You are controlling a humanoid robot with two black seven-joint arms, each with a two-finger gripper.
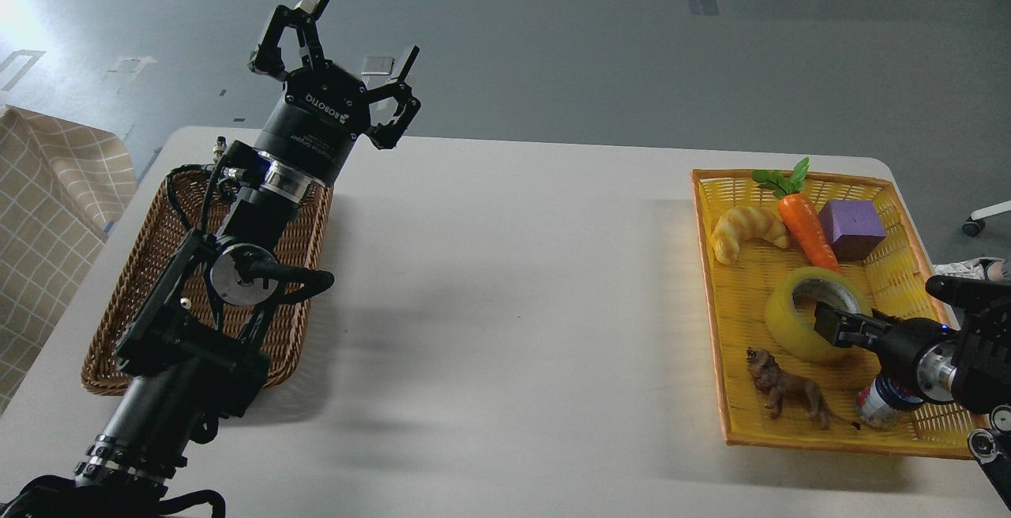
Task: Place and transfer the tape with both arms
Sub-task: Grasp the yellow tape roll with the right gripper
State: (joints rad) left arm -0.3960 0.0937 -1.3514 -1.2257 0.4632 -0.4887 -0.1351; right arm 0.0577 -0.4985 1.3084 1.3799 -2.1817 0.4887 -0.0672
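Observation:
The tape (786,319), a translucent yellow roll with a pale core, lies in the yellow tray (711,305) at the right. My right gripper (836,326) comes in from the right edge, and its dark tip sits on the roll's near rim at the core hole. Its fingers cannot be told apart. My left gripper (367,24) is open and empty. It is held high over the table's far left edge, above the wicker basket (142,265).
The tray also holds a croissant toy (746,227), a carrot (806,230), a purple cube (851,227), a brown lion figure (790,392) and a small can (881,406). The white table (513,305) lies between the basket and the tray. A checkered cloth (47,202) is at the left.

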